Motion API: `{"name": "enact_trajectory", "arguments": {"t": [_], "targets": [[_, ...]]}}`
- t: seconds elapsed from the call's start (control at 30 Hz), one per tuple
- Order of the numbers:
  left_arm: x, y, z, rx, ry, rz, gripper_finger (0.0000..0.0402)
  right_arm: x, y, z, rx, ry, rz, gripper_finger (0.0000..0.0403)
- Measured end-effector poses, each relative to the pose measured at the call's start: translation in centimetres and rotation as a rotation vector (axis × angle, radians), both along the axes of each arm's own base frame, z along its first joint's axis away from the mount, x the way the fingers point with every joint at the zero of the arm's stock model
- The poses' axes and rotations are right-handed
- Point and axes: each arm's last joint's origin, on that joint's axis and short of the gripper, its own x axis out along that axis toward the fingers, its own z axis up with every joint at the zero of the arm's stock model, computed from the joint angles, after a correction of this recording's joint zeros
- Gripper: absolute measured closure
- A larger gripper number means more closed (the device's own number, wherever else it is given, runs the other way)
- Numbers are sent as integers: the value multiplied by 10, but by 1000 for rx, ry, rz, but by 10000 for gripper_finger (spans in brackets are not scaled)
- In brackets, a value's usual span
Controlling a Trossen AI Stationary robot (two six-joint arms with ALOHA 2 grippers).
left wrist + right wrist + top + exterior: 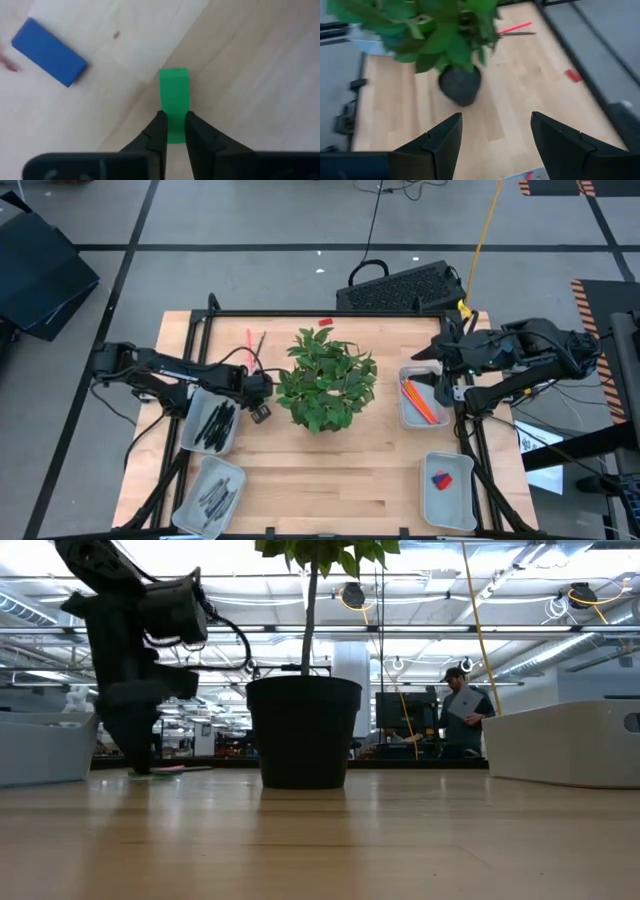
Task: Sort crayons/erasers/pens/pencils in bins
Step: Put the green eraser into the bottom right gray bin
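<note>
High cam overhead, low cam table-level, 2 wrist cams close (plant (325, 380) shared)

Open lab hall: ceiling trusses (420, 632), monitors (398, 710).

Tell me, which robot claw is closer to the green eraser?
Left. The left gripper has its fingers closed on the green eraser; the right gripper hangs open across the table, past the plant.

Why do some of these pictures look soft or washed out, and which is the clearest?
Left wrist view: the green eraser between the jaws is fairly crisp, the blue eraser softer, with a pale washed patch of wood around it. Right wrist view: the plant is blurred. Low view: bright ceiling lights leave the pot a dark silhouette. High view: evenly lit and clearest.
</note>
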Motion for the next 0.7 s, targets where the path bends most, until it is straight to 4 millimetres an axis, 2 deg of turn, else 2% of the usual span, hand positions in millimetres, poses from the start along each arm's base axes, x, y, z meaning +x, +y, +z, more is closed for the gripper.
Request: {"name": "enact_trajectory", "arguments": {"t": [0.07, 0.2, 0.3, 0.4, 0.53, 0.7], "targets": [[-3, -1, 10, -17, -40, 44, 347, 3, -1, -5, -42, 12, -44, 174], [-13, -1, 30, -27, -120, 65, 347, 10, -1, -27, -89, 87, -98, 174], [-21, -2, 49, -29, -234, 63, 347, 15, 0, -43, -74, 124, -121, 174], [-26, -2, 75, -17, -360, 55, 346, 18, 0, -49, -63, 123, -133, 174], [-33, 0, 121, 66, -538, 40, 346, 22, -1, -39, -96, 7, -166, 174], [-47, 7, 197, 283, -720, 31, 346, 24, -4, -3, -143, -299, -236, 174]]}}
